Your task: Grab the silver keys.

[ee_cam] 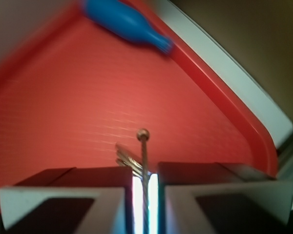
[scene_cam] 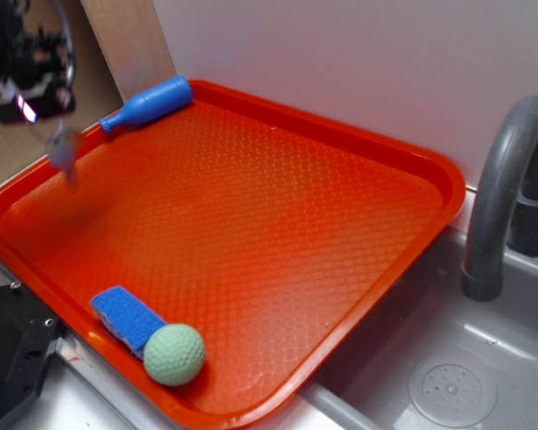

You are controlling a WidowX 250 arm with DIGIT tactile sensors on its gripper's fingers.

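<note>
My gripper hangs above the far left corner of the orange tray, blurred. The silver keys dangle below it, clear of the tray floor. In the wrist view the gripper is shut on the keys: bright white light shows in the narrow gap between the jaws, a twisted wire with a ball end sticks out ahead, and thin silver keys fan out to the left. The tray floor lies below.
A blue bottle-shaped toy lies along the tray's far rim, also in the wrist view. A blue sponge and a green ball sit at the tray's near edge. A grey faucet and sink are to the right.
</note>
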